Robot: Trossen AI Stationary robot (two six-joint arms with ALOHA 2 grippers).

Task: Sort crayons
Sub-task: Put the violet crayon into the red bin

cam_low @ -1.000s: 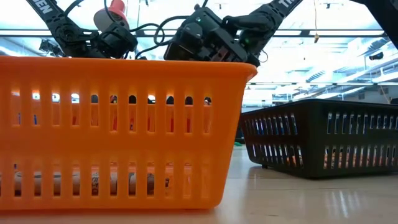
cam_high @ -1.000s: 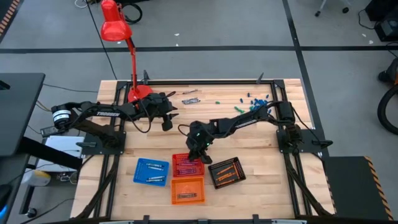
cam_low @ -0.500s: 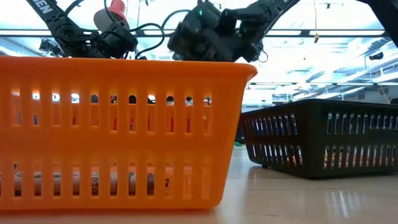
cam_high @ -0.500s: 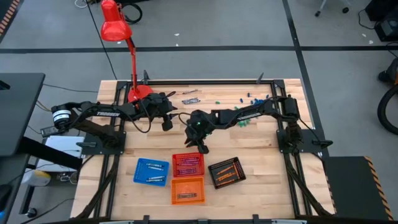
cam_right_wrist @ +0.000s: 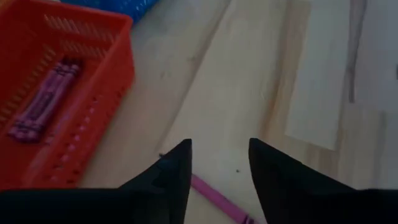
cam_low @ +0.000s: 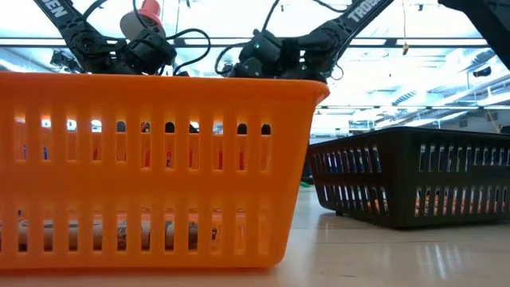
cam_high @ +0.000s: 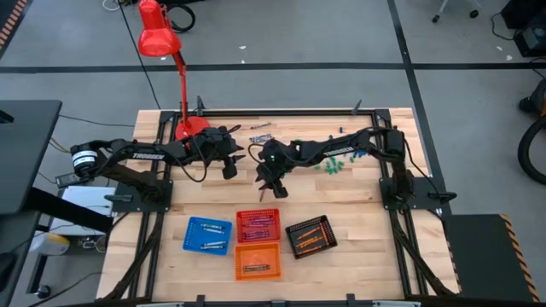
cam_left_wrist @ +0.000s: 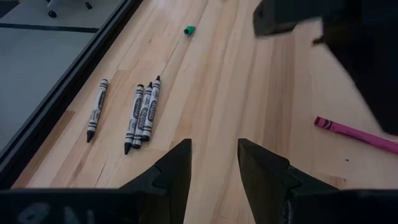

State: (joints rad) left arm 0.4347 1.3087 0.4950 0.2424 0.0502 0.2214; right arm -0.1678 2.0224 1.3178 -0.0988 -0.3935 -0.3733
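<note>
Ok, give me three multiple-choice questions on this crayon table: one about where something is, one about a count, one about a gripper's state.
1. Where does the loose magenta crayon lie?
A. In the blue basket
B. On the bare wood by the right gripper
C. In the black basket

2. How many grey crayons show in the left wrist view?
A. Two
B. Four
C. Seven

3. How is the right gripper?
A. Open, empty
B. Shut on a crayon
C. Shut on a basket

Answers: 1 B, it lies on the table just past the fingertips. 2 B, one lies apart, three lie together. 3 A, wood shows between its spread fingers.
</note>
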